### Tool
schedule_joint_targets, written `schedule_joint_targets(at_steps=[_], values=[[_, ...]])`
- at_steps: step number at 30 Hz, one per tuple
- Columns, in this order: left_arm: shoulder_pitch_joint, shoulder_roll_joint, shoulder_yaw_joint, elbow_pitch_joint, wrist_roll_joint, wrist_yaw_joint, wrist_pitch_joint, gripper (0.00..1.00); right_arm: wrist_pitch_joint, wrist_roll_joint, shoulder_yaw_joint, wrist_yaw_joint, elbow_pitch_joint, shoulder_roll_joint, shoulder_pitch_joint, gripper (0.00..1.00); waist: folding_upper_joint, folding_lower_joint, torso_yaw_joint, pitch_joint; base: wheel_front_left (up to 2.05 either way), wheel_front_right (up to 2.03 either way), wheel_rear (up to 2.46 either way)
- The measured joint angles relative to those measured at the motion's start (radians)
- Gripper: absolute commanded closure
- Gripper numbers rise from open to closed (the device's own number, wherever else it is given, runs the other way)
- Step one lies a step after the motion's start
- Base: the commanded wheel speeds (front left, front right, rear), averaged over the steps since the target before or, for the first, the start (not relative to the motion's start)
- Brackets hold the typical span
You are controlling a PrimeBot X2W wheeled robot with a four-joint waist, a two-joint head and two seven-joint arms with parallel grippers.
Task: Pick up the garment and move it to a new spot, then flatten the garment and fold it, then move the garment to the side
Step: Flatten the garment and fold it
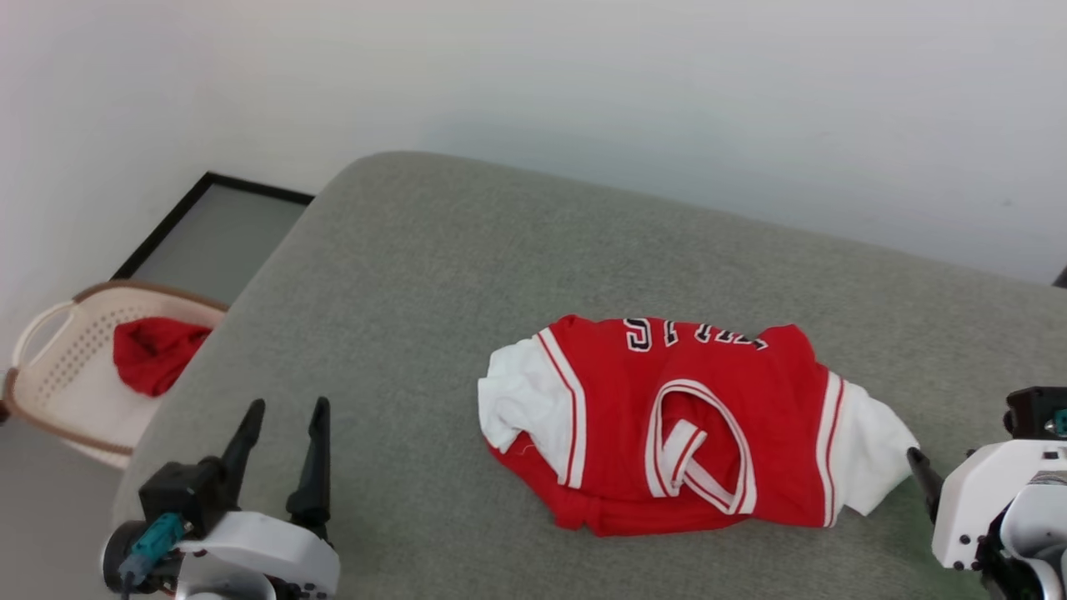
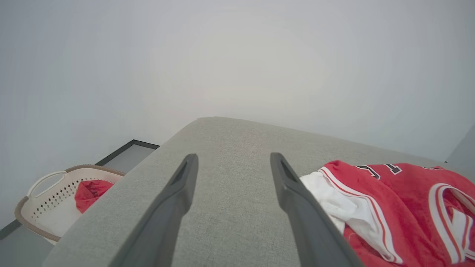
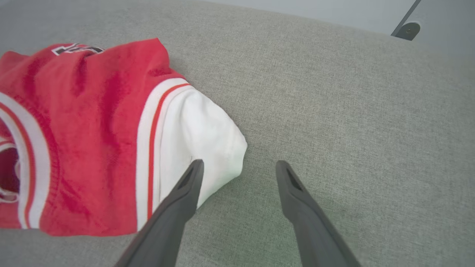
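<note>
The garment [image 1: 683,417], a red jersey with white sleeves, striped trim and block lettering, lies crumpled and partly folded over on the grey cushion [image 1: 433,275]. My left gripper [image 1: 288,408] hovers open at the near left, well clear of the garment's left sleeve [image 2: 334,196], with nothing between its fingers [image 2: 178,200]. My right gripper [image 3: 239,163] is open at the near right. Its left finger [image 3: 178,207] overlaps the edge of the white right sleeve [image 3: 200,129]; I cannot tell whether it touches. In the head view one dark right fingertip [image 1: 917,460] shows beside that sleeve.
A cream perforated basket [image 1: 58,367] stands on the floor off the cushion's left edge, holding a plain red cloth [image 1: 154,354]. A dark-framed panel [image 1: 217,233] lies behind it. A pale wall runs behind the cushion. Bare cushion lies to the garment's left and far side.
</note>
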Motion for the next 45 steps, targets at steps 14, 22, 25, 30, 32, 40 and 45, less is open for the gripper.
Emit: schedule_joint_targets(at_steps=[14,22,25,30,32,40,45], values=[[-0.001,-0.111,0.091,-0.030,0.108,-0.011,-0.009,0.00,0.166,0.028,-0.034,0.000,0.134,0.002,-0.083,0.00,0.0000,0.0000,0.086,0.080,0.00,0.00,0.00],[-0.014,-0.161,0.131,-0.007,0.141,-0.040,-0.009,0.00,0.164,0.016,-0.021,0.000,0.204,-0.029,-0.152,1.00,0.0000,0.0000,0.101,0.107,0.00,0.00,0.00],[-0.014,-0.171,0.149,-0.001,0.150,-0.048,-0.009,0.00,0.160,0.024,-0.016,0.000,0.214,-0.043,-0.168,1.00,0.0000,0.0000,0.093,0.105,0.00,0.00,0.00],[-0.006,-0.179,0.176,0.003,0.168,-0.062,-0.009,0.00,0.155,0.042,-0.019,0.000,0.206,-0.109,-0.174,1.00,0.0000,0.0001,0.066,0.095,0.00,0.00,0.00],[0.000,-0.181,0.183,0.003,0.172,-0.070,-0.009,0.00,0.150,0.048,-0.024,0.000,0.197,-0.132,-0.174,1.00,0.0000,0.0000,0.053,0.090,0.00,0.00,0.00],[0.019,-0.190,0.197,0.010,0.188,-0.090,-0.009,0.00,0.166,0.056,-0.078,0.000,0.167,-0.219,-0.146,1.00,0.0000,0.0000,-0.003,0.064,0.00,0.00,0.00],[0.024,-0.194,0.197,0.020,0.198,-0.102,-0.009,0.00,0.186,0.046,-0.127,0.000,0.152,-0.260,-0.093,1.00,0.0000,0.0000,-0.034,0.047,0.00,0.00,0.00]])
